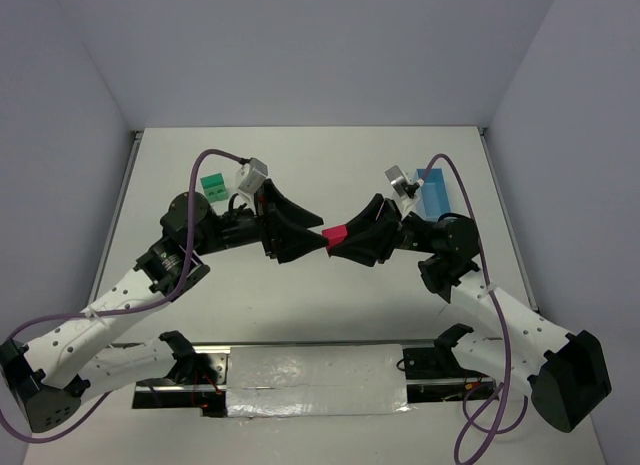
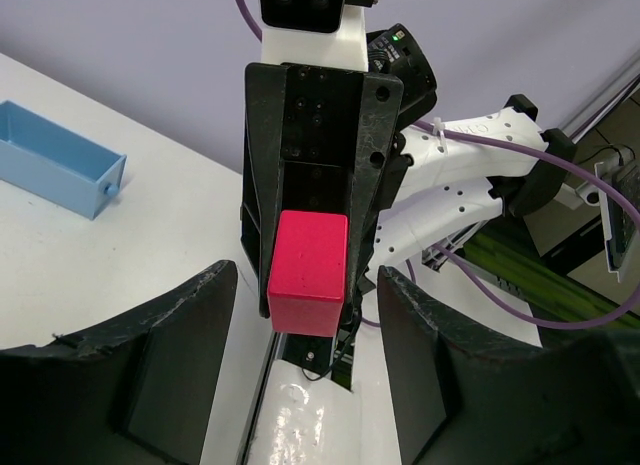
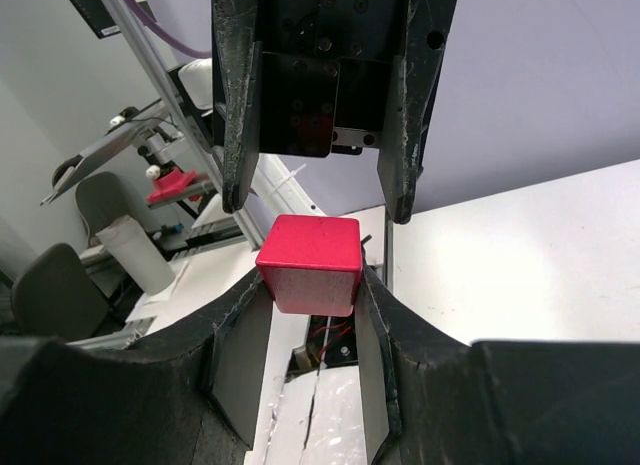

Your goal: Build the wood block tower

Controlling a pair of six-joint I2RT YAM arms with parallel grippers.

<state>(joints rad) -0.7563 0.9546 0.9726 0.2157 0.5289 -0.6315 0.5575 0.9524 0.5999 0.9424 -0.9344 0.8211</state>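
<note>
Both arms reach toward the middle of the table (image 1: 300,155) with their forearms almost level, so that the two grippers meet tip to tip; the right gripper (image 3: 312,285) pinches the red block (image 3: 310,260) by its two sides, its jaws pressed against it, and holds it above the table; the left gripper (image 2: 305,275) faces it with its jaws spread, one finger (image 2: 190,325) on each side of the block and each apart from it, so the block stands between the left jaws without touching them; the blue tray (image 1: 435,195) lies on the table behind the right jaws, near the right wrist, open side up; the green blocks (image 1: 213,187) stand together behind the left jaws, well apart from the red block; a purple cable (image 1: 215,157) loops over each arm.
</note>
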